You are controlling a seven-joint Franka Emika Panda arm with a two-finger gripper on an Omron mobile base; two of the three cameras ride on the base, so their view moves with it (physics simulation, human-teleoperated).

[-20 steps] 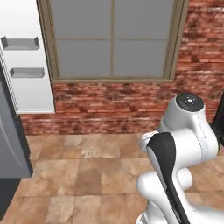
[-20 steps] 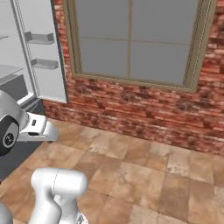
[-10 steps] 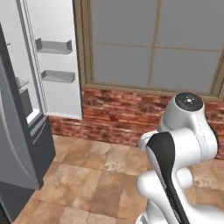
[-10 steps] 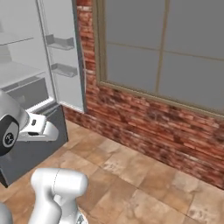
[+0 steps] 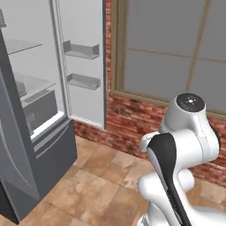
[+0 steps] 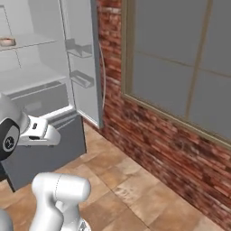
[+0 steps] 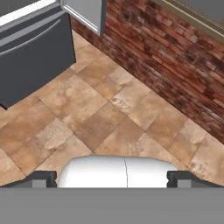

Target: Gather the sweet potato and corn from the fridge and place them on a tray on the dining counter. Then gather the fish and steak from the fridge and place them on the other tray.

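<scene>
The fridge (image 5: 52, 152) stands open at the left, its white shelves and right door bins bare from this side. In the right base view the fridge (image 6: 49, 101) has a small reddish-brown thing (image 6: 6, 42) on an upper shelf, too small to name. My gripper (image 7: 112, 179) hangs over the tiled floor, well short of the grey lower drawer (image 7: 30, 41), open with nothing between its fingertips (image 7: 43, 178). The sweet potato, corn, fish, trays and dining counter are out of view.
A red brick wall (image 5: 132, 119) with a large window (image 5: 176, 57) runs right of the fridge. The open right door (image 6: 88, 67) stands close to the wall. A dark grey left door (image 5: 13, 145) juts forward. Brown floor tiles (image 7: 100, 113) lie between me and the fridge.
The whole picture has shifted: the base has moved, bringing the open fridge further into both base views and nearer. The gripper stays open.
</scene>
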